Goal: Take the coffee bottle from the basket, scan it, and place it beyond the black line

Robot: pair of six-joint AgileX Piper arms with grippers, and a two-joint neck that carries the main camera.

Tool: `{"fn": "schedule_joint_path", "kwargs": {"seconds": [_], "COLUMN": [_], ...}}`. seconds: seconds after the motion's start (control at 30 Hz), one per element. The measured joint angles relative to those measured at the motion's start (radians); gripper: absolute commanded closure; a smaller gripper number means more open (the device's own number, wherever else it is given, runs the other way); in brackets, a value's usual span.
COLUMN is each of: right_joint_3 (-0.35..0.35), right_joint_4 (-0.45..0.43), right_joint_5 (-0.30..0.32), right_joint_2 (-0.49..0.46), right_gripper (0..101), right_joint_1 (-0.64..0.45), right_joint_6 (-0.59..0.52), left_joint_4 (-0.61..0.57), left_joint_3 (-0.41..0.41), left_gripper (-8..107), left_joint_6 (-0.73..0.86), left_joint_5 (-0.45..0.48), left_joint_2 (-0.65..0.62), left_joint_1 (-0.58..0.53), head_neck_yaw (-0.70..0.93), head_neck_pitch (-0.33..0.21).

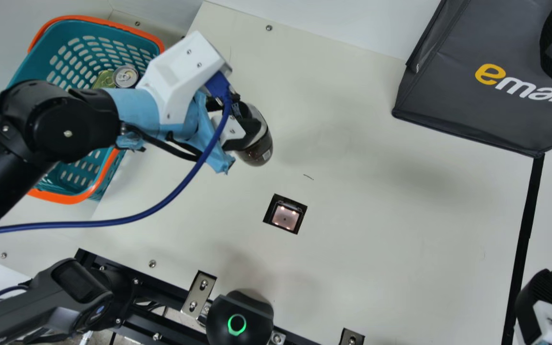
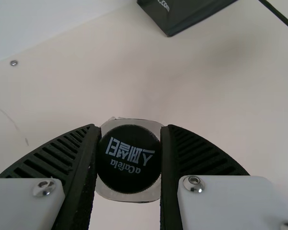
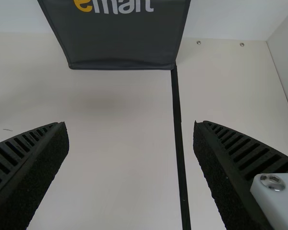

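Between the small square scanner window [image 1: 285,218], its inside lit, and the teal plastic basket [image 1: 72,197] with an orange rim, the dark brown coffee bottle [image 1: 258,152] with a round black cap [image 2: 129,159] sits in the left gripper [image 1: 248,136]. That gripper's jaws are pinching the bottle, one on either side near its cap; the base is well clear of the cream tabletop [image 1: 376,239]. In the main view, the bottle is above and a little left of the window, well clear of the black line [image 1: 527,215], which runs far off to the window's right. Down and to the right of the window, near that line, the right gripper [image 1: 544,297] has its jaws spread wide. The basket, up and left of the window, holds a silver-topped can [image 1: 125,76] and something yellow-green [image 1: 104,80] beside it. The dark grey fabric bag [image 1: 448,96] with black handles stands up and right of the window, and just below the window sits a black rounded device [image 1: 240,318] with a glowing green ring.
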Motion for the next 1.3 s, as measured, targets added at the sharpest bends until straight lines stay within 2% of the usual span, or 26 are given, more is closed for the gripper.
{"fn": "schedule_joint_path", "kwargs": {"seconds": [0.33,0.67,1.3], "right_joint_3": [0.000,0.000,0.000], "right_joint_4": [0.000,0.000,0.000], "right_joint_5": [-0.001,-0.001,-0.001], "right_joint_2": [0.000,0.000,0.000], "right_gripper": [10,10,10], "right_joint_1": [0.000,0.000,0.000], "right_joint_6": [0.000,0.000,0.000], "left_joint_4": [-0.029,-0.053,-0.104], "left_joint_3": [0.038,0.034,0.057], "left_gripper": [89,89,89], "left_joint_6": [0.045,0.077,0.159], "left_joint_5": [-0.036,-0.061,-0.088], "left_joint_2": [0.044,0.099,0.153], "left_joint_1": [-0.023,-0.037,-0.005], "head_neck_yaw": [0.000,-0.002,0.000], "head_neck_pitch": [0.002,0.002,0.000]}}
